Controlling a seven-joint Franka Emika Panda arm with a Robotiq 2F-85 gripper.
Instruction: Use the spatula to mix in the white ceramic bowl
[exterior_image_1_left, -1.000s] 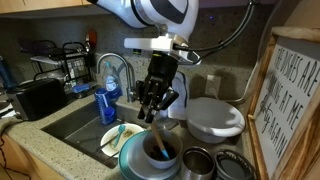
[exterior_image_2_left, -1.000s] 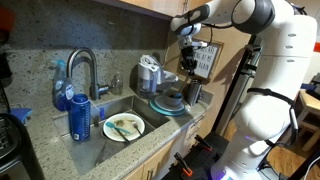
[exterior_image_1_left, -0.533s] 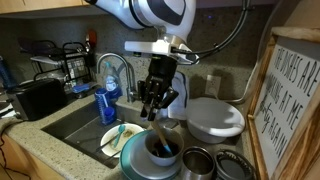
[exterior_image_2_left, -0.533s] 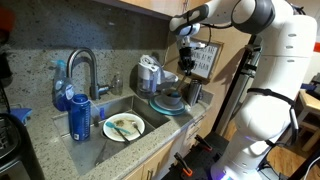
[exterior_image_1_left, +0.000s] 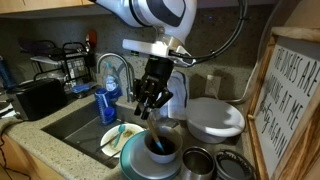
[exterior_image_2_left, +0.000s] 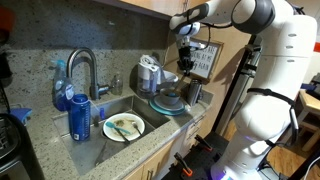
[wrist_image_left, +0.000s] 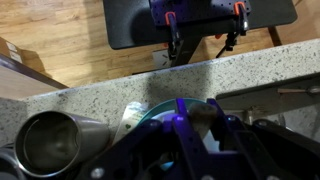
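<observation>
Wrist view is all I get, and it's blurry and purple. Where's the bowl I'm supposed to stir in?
Observer: Right under you. In an exterior view the end effector hangs above the white ceramic bowl, which sits on a teal plate.
Operator: What's next to it?
Observer: A sink. A white plate lies in it with a teal utensil on it.
Operator: Anything tall I could bump?
Observer: A blue bottle stands near the faucet, on the sink side of the bowl.
</observation>
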